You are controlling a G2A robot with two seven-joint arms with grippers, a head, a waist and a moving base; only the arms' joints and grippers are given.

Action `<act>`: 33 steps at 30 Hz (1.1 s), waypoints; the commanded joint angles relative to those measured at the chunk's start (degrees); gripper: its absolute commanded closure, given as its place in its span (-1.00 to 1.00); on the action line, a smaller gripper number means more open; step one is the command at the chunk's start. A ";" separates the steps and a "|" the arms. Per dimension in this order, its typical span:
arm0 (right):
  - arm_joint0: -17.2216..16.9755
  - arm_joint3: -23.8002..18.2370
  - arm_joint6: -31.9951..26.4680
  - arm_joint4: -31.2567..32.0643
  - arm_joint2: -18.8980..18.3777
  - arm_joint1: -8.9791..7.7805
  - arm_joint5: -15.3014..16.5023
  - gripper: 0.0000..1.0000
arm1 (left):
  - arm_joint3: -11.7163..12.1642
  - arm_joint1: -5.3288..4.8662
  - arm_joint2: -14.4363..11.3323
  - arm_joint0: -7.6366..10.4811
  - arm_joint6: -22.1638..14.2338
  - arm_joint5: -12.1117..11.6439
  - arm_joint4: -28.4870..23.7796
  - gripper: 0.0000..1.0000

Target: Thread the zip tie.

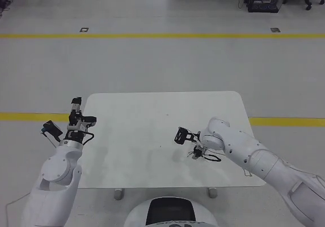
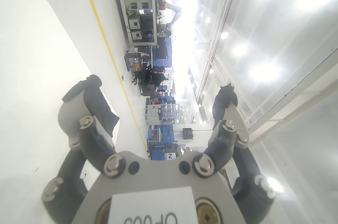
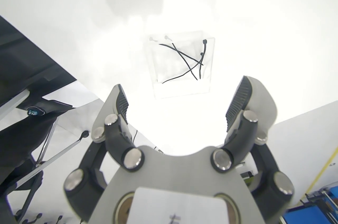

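Our right claw [image 3: 182, 85] hangs released, facing the clear box [image 3: 182, 91] on the counter [image 3: 79, 11] where the zip ties [image 3: 184, 61] lie crossed, probably to pick one. Our left claw [image 2: 159, 85], also released and empty, is held aside.

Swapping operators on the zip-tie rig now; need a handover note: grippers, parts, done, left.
Left gripper: open, empty, at the left edge of the table, aimed out at the room.
Right gripper: open, empty, above the clear box.
Zip ties: several black ones lie crossed in the box.
Done: nothing gripped or threaded.
Left: grip a tie, thread its tail through its head.
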State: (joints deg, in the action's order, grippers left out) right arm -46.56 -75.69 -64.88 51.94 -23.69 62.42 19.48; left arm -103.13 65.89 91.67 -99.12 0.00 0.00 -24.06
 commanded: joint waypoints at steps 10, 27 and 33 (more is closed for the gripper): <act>3.01 1.66 4.76 -2.37 5.46 -1.94 0.00 0.38 | 0.00 0.00 0.00 0.00 0.00 0.00 0.00 -1.00; 6.57 5.28 10.20 -2.75 13.95 -0.73 0.00 0.82 | 0.00 0.00 0.00 0.00 0.00 0.00 0.00 -1.00; 5.96 6.86 10.89 -1.77 13.95 0.24 0.00 0.70 | 0.00 0.00 0.00 0.00 0.00 0.00 0.00 -1.00</act>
State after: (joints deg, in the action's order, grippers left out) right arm -40.53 -69.02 -54.11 50.12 -9.74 62.53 19.48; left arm -103.13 65.89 91.67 -99.12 0.00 0.00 -24.06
